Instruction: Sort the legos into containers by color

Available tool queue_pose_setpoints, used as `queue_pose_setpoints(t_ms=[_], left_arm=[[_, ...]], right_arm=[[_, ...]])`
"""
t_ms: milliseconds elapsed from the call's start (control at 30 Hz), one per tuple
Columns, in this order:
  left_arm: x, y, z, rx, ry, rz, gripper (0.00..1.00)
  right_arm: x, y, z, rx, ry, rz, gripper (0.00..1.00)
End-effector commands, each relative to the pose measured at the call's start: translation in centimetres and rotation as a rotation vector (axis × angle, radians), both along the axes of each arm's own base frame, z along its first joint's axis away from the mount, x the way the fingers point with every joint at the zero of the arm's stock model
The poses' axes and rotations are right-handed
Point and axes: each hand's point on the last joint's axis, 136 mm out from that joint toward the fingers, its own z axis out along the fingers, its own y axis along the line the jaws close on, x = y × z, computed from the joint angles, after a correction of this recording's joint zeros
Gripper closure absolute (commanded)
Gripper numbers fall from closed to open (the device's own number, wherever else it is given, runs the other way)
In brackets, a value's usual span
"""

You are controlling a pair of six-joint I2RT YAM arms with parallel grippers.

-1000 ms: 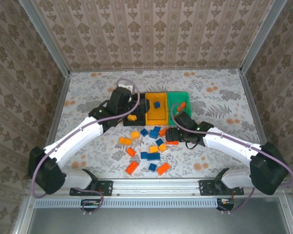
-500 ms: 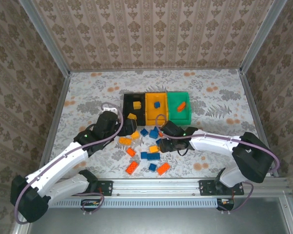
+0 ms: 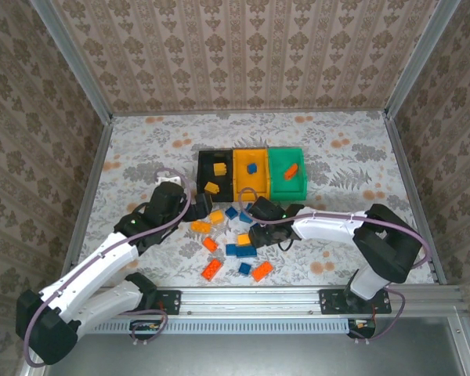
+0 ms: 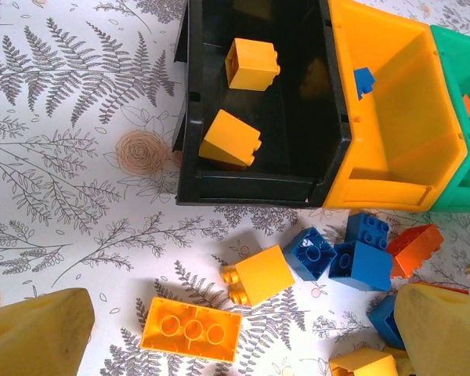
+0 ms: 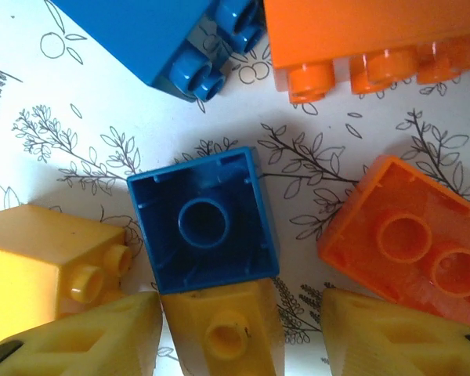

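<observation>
Left arm (image 3: 102,262) angles diagonally from near-left base. Left gripper (image 4: 243,321) hangs above scattered legos (image 3: 240,250) just in front of black bin (image 4: 189,141), fingers (image 4: 35,337) spread wide, empty. Right arm (image 3: 329,225) stretches leftward, low across table (image 3: 352,157). Right gripper (image 5: 239,313) sits down among pile, claw parted astride small yellow brick (image 5: 219,337): one finger against it, narrow gap at other. Black bin holds two yellow bricks (image 4: 251,63); yellow bin (image 4: 392,180) holds blue brick (image 4: 363,81); green bin (image 3: 294,188) holds orange brick (image 3: 291,168).
</observation>
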Motion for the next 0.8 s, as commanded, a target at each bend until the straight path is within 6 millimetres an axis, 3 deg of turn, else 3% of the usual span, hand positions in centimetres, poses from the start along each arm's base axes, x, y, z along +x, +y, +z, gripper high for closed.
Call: queue_pose_setpoints(t_ms=[0, 200, 433, 633, 767], left_arm=[[-0.3, 0.6, -0.3, -0.002, 0.012, 0.021, 0.0], [-0.3, 0.8, -0.8, -0.001, 0.025, 0.029, 0.0], [-0.2, 0.8, -1.1, 0.001, 0.031, 0.032, 0.0], [-0.2, 1.0, -1.3, 0.006, 0.029, 0.039, 0.0], [-0.2, 1.3, -1.4, 0.006, 0.028, 0.05, 0.0]], right_arm=[[0.6, 0.1, -0.1, -0.05, -0.026, 0.016, 0.44], [0.2, 0.3, -0.7, -0.058, -0.012, 0.027, 0.53], [-0.4, -1.0, -0.2, -0.052, -0.027, 0.001, 0.66], [-0.7, -2.5, 2.1, -0.036, -0.073, -0.031, 0.68], [-0.3, -2.5, 5.5, 0.016, -0.129, -0.033, 0.69]])
